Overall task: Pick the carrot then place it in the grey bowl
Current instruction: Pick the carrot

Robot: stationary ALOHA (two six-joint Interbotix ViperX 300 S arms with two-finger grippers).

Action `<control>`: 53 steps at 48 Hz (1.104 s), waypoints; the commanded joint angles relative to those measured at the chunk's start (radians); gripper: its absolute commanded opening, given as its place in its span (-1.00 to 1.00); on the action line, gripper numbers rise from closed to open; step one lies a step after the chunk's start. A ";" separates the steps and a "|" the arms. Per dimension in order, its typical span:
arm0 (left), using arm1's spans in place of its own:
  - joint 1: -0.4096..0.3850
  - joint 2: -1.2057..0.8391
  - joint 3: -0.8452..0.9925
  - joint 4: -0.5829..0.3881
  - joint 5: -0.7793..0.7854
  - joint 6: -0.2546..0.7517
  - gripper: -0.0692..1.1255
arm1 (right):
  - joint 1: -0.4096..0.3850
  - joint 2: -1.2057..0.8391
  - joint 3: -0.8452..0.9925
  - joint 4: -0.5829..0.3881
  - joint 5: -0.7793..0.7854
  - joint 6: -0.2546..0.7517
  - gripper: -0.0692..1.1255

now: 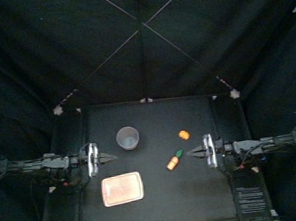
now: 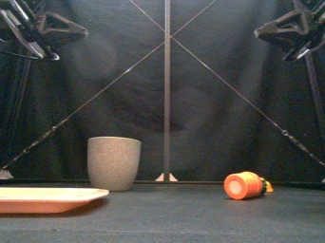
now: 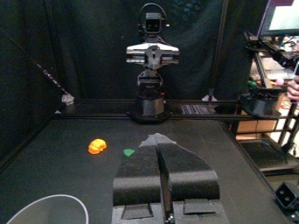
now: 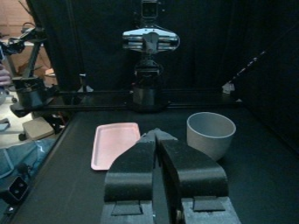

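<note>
The carrot (image 1: pixel 174 162), orange with a green end, lies on the table right of the middle; in the front view the carrot (image 2: pixel 242 185) shows end-on at the right. The grey cup (image 1: pixel 128 137) stands upright behind it to the left, also seen as the grey cup (image 2: pixel 113 162) and the grey cup (image 4: pixel 211 133). My left gripper (image 1: pixel 105 160) hovers at the table's left side, shut and empty. Opposite, my right gripper (image 1: pixel 203 150) is just right of the carrot, shut and empty. In the left wrist view my left gripper (image 3: pixel 163 144) hides most of the carrot.
A small orange toy (image 1: pixel 185 134) sits behind the carrot, right of the cup; the left wrist view shows the orange toy (image 3: pixel 97 147) too. The flat pink tray (image 1: pixel 122 190) lies at the front left, also visible as the pink tray (image 4: pixel 117 143).
</note>
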State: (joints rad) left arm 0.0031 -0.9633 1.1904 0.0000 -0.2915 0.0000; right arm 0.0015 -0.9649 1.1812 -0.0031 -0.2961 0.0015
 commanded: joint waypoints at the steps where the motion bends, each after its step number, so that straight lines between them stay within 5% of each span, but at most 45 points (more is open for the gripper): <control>1: 0.035 -0.029 -0.020 -0.008 0.000 -0.002 -0.97 | -0.008 0.049 0.002 -0.002 0.003 0.006 -0.88; 21: 0.044 -0.104 0.003 -0.009 0.097 0.000 -0.91 | 0.034 0.387 -0.153 -0.067 0.416 0.017 -0.63; 41: 0.051 -0.106 0.006 -0.008 0.110 0.002 -0.91 | 0.028 0.502 -0.170 0.060 0.417 0.029 0.87; 53: 0.052 -0.106 0.008 -0.006 0.109 0.002 -0.91 | 0.018 0.626 -0.221 0.057 0.391 0.025 0.84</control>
State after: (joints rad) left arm 0.0537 -1.0707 1.2149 -0.0077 -0.1779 0.0000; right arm 0.0215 -0.3636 0.9971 0.0614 0.1028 0.0276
